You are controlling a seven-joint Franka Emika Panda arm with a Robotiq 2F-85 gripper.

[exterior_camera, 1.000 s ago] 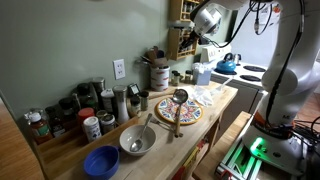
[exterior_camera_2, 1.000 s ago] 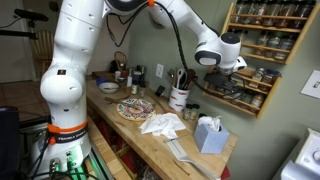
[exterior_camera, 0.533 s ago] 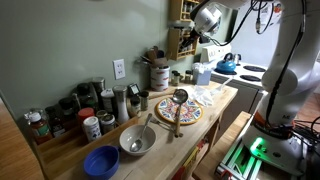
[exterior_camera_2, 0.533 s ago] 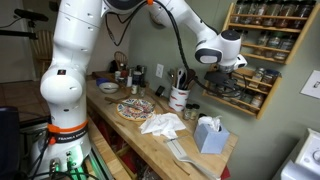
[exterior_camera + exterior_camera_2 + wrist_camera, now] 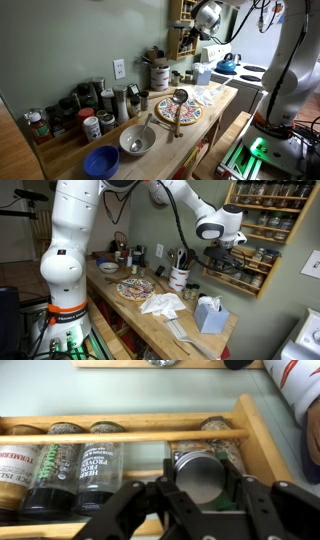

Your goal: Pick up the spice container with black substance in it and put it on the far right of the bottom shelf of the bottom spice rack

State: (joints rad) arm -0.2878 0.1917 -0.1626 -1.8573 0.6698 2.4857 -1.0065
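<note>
Holding 1 spice container, the gripper faces 4 jars — shelved.

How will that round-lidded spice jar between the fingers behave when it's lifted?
The spice jar looks small, so probably light. Its round lid and smooth sides suggest it could twist between the fingers or roll if laid down. It looks like glass, so likely breakable.

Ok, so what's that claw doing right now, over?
Claw shut on a silver-lidded spice jar. Jar held up against the pale wooden rack. Another jar sits behind the rail, at that shelf's right end.
</note>
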